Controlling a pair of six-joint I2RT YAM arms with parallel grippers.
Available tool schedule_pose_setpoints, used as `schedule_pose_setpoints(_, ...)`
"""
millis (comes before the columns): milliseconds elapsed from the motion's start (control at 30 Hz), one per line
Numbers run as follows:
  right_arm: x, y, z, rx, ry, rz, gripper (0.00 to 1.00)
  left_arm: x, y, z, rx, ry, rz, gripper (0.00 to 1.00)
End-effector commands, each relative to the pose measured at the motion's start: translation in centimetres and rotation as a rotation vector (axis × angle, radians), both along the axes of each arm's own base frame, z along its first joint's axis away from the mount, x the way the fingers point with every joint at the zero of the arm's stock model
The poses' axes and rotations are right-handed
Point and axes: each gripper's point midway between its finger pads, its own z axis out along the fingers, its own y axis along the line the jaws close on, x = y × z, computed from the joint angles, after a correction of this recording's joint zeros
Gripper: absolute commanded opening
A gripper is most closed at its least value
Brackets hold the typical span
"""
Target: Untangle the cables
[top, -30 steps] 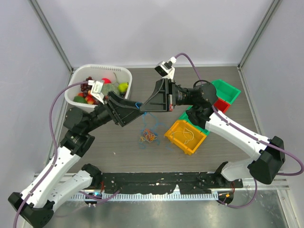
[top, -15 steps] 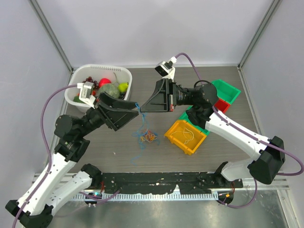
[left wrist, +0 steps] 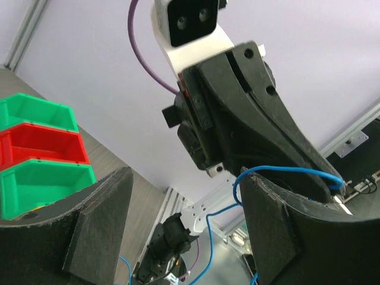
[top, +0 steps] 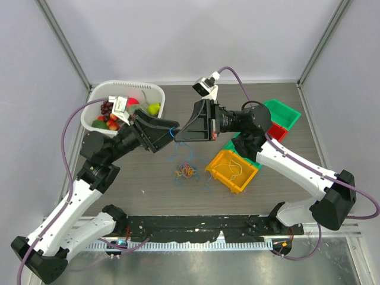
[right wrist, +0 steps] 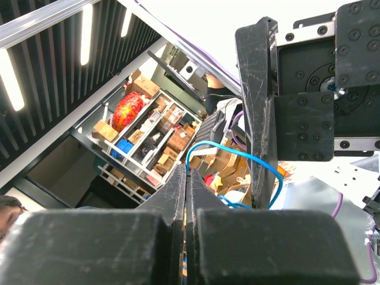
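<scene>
Pinching the blue cable [right wrist: 228, 151] with my right gripper [right wrist: 187, 172], left gripper [left wrist: 187, 208] spread. Tugging now could cinch the cables [top: 187, 171] below tighter.

The cables [top: 186, 171] lie tangled, blue, orange and red, on the table [top: 142, 172]; one blue wire [top: 173, 133] loops upward.

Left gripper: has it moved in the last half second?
Yes. The left gripper has swung right. Its wrist is now over the middle of the white basket, not over the basket's left end as before.
</scene>
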Motion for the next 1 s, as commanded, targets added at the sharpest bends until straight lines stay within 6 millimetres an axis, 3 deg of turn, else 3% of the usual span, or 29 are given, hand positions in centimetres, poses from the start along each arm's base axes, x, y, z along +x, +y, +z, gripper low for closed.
schedule_pose_setpoints(0,-1.1,-0.1,0.9,0.037,-0.044,0.028,0.01,1.0,0.5,2.5,-0.032,-0.009,0.075,0.77)
schedule_pose_setpoints(133,-1.0,0.1,1.7,0.051,-0.052,0.021,0.01,2.5,0.9,-0.4,0.120,0.006,0.208,0.75)
schedule_pose_setpoints(200,-1.2,-0.1,3.1,0.078,-0.066,0.012,0.01,3.6,2.0,-3.3,0.256,0.043,0.301,0.73)
schedule_pose_setpoints(300,-1.3,-0.6,5.5,0.111,-0.094,-0.013,0.01,5.8,5.2,-8.8,0.457,0.184,0.500,0.69)
schedule_pose_setpoints(433,-2.2,-1.6,9.5,0.162,-0.160,-0.051,0.01,6.7,6.4,-12.1,0.541,0.264,0.574,0.61)
schedule_pose_setpoints(600,-2.8,-2.6,12.2,0.199,-0.209,-0.094,0.01,6.5,7.1,-17.8,0.741,0.383,0.566,0.61)
schedule_pose_setpoints(767,-3.3,-3.7,14.3,0.224,-0.248,-0.152,0.01,5.9,8.6,-19.7,0.785,0.368,0.600,0.62)
schedule_pose_setpoints(900,-1.6,-3.5,13.1,0.145,-0.251,-0.263,0.01,5.2,9.6,-20.6,0.826,0.372,0.613,0.65)
schedule_pose_setpoints(967,0.2,-3.3,11.7,0.066,-0.233,-0.350,0.01,4.7,9.7,-20.4,0.824,0.370,0.602,0.66)
